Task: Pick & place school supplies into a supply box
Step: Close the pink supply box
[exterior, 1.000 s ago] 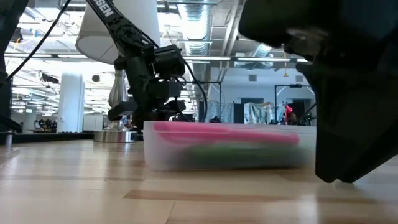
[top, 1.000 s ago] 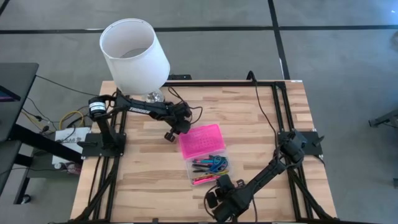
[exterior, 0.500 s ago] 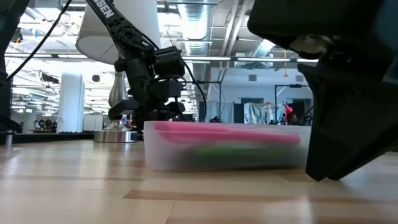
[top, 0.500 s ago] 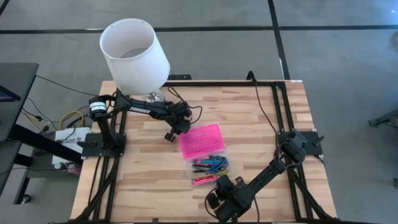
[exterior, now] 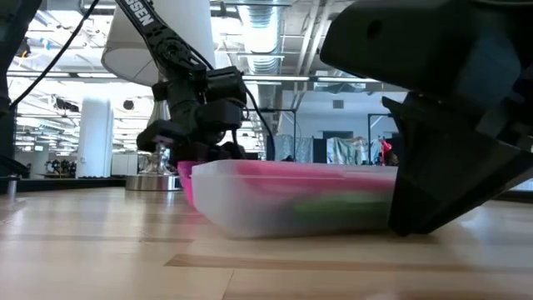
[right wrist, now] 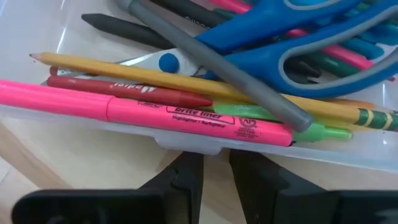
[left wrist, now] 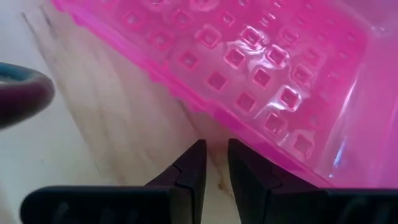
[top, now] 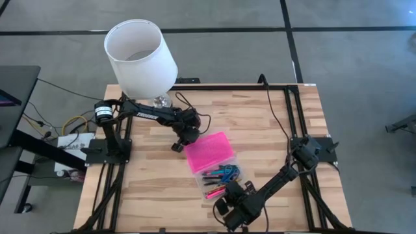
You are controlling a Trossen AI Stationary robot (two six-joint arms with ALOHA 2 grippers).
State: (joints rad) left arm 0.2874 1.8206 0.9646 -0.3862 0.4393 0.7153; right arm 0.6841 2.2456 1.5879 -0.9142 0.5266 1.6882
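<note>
The supply box lies open on the table. Its pink lid [top: 209, 151] is folded back flat next to the clear base [top: 221, 177], which holds pens, pencils, a pink marker [right wrist: 155, 109] and blue-handled scissors [right wrist: 292, 31]. My left gripper [top: 175, 144] is slightly open and low at the lid's left corner [left wrist: 205, 118]. My right gripper [top: 232, 193] is slightly open at the base's near long wall. In the low view the box [exterior: 291, 204] stands between both arms. My left gripper [left wrist: 214, 155] has its slightly open fingertips right at the pink lid's edge, level, from the table's left; I cannot tell whether they touch it. My right gripper [right wrist: 214, 165] pushes with its slightly open fingertips against the clear base's near long wall [right wrist: 193, 144], about midway along it. It comes low from the table's near side. The box rests flat on the table.
A white lampshade [top: 140, 55] on a metal foot stands at the table's far left corner, behind my left arm. Black frame rails run along the table's left and right sides. Bare wood shows to the right of the box [top: 273, 130].
My right gripper has moved toward the far edge against the base. The whole box has turned on the table and slid a little toward the left, so the lid's long edge now lies more aslant on the table. My left gripper has stayed at the lid's corner.
</note>
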